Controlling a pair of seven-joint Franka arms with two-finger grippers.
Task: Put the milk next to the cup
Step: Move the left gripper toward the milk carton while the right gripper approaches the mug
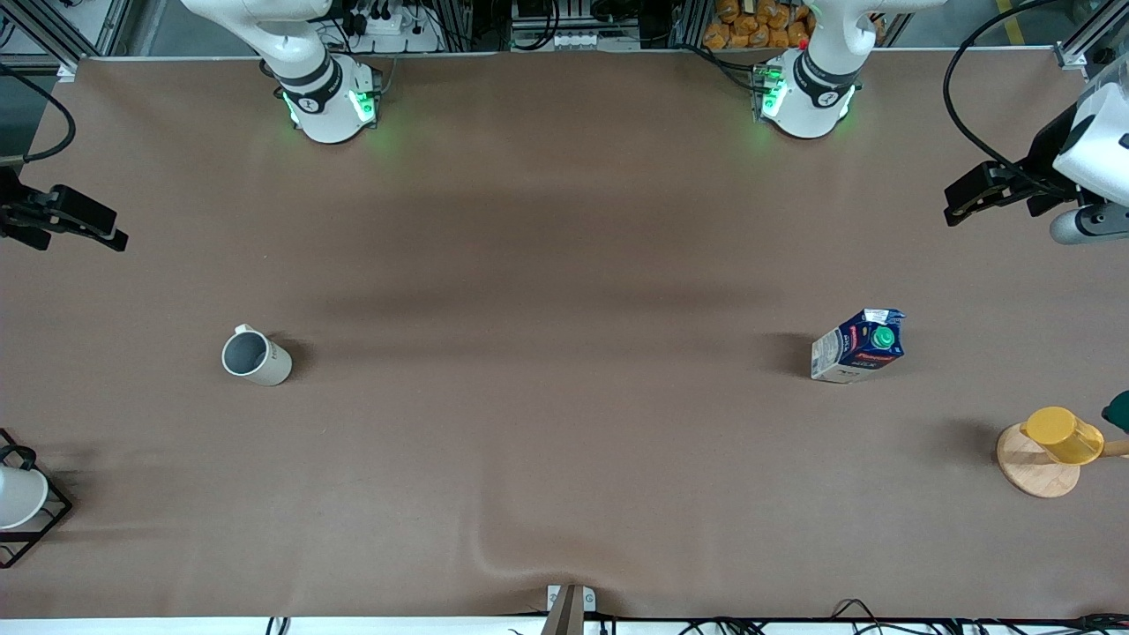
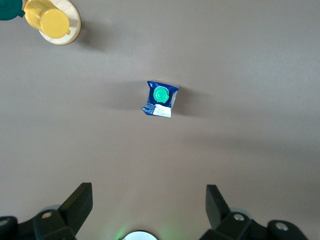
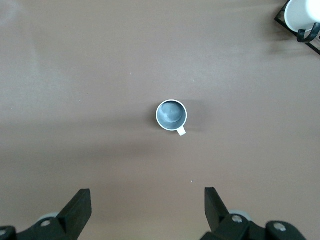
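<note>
The milk [image 1: 858, 346] is a dark-blue carton with a green cap, standing upright on the table toward the left arm's end. It also shows in the left wrist view [image 2: 160, 98]. The cup [image 1: 254, 355] is an off-white mug with a grey inside, standing toward the right arm's end, and it also shows in the right wrist view [image 3: 171, 114]. My left gripper [image 1: 966, 198] is open and empty, high over the table's left-arm end [image 2: 149, 192]. My right gripper [image 1: 101, 229] is open and empty, high over the right-arm end [image 3: 147, 195].
A yellow cup [image 1: 1063, 435] on a round wooden base [image 1: 1036, 472] stands at the left arm's end, nearer the front camera than the milk, beside a dark-green object [image 1: 1118, 410]. A white cup [image 1: 18, 496] in a black wire rack sits at the right arm's end.
</note>
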